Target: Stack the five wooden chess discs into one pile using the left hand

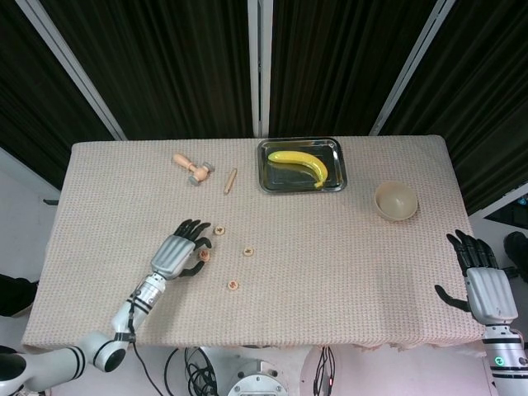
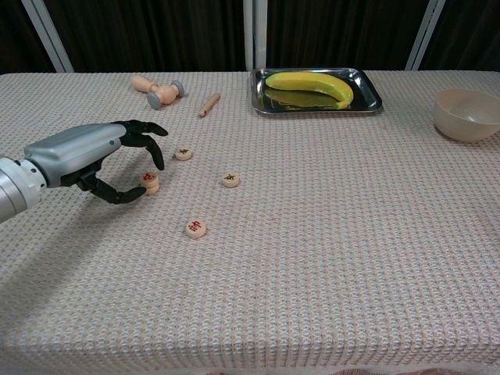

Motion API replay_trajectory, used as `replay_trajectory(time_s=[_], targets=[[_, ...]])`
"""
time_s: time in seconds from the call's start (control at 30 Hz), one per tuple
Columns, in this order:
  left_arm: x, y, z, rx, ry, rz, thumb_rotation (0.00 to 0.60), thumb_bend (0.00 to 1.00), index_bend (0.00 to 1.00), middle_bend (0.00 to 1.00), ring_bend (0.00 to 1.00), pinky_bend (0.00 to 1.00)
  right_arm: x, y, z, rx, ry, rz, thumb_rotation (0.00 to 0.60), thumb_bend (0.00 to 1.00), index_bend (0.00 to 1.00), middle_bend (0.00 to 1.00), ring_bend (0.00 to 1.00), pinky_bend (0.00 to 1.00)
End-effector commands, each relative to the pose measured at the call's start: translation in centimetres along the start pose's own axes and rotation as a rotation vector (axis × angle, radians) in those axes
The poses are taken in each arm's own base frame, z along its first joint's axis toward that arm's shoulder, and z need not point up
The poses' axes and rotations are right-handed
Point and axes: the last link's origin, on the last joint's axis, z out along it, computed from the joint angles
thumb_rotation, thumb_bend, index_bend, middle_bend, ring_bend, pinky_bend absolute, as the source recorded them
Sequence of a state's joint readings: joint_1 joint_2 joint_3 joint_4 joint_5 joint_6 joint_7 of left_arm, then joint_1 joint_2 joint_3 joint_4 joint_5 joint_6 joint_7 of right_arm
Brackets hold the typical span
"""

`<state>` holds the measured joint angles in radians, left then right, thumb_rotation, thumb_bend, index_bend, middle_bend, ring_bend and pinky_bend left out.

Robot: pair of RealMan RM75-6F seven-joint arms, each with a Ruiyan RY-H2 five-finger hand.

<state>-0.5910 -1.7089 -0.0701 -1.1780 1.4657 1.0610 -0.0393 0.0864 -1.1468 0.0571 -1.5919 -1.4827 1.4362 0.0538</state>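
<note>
Small round wooden chess discs with red or dark marks lie left of the table's middle. A short pile of discs (image 2: 149, 182) (image 1: 203, 256) sits just in front of my left hand (image 2: 86, 156) (image 1: 175, 254). The hand's fingers (image 2: 156, 152) arch above the pile without touching it, and the thumb lies low beside it; the hand holds nothing. Single discs lie behind the pile (image 2: 183, 154) (image 1: 219, 230), to its right (image 2: 230, 180) (image 1: 248, 251) and nearer the front (image 2: 195, 228) (image 1: 233, 285). My right hand (image 1: 487, 285) hangs open off the table's right front corner.
A metal tray (image 2: 367, 86) with a banana (image 2: 308, 84) stands at the back centre. A toy hammer (image 2: 156, 91) and a short wooden peg (image 2: 209, 104) lie at the back left. A beige bowl (image 2: 467, 114) sits at the right.
</note>
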Motion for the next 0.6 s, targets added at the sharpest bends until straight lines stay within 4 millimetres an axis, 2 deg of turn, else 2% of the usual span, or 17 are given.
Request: replay_trajectory(time_s=[0.03,0.6], targets=[[-0.02,0.01,-0.06,-0.001,-0.004,0.002,0.6,0.36,0.36,0.07,0.0,0.0,0.02,0.01,-0.01,0.0,0.001,0.0,0.6,0.15,0.0,0.0,0.0,0.0],[0.11,-0.33,-0.24,0.026,-0.017,0.024,0.6,0.37,0.39,0.07,0.0,0.0,0.1,0.02,-0.06,0.002,0.001,0.003,0.6,0.15,0.0,0.0,0.0,0.0]])
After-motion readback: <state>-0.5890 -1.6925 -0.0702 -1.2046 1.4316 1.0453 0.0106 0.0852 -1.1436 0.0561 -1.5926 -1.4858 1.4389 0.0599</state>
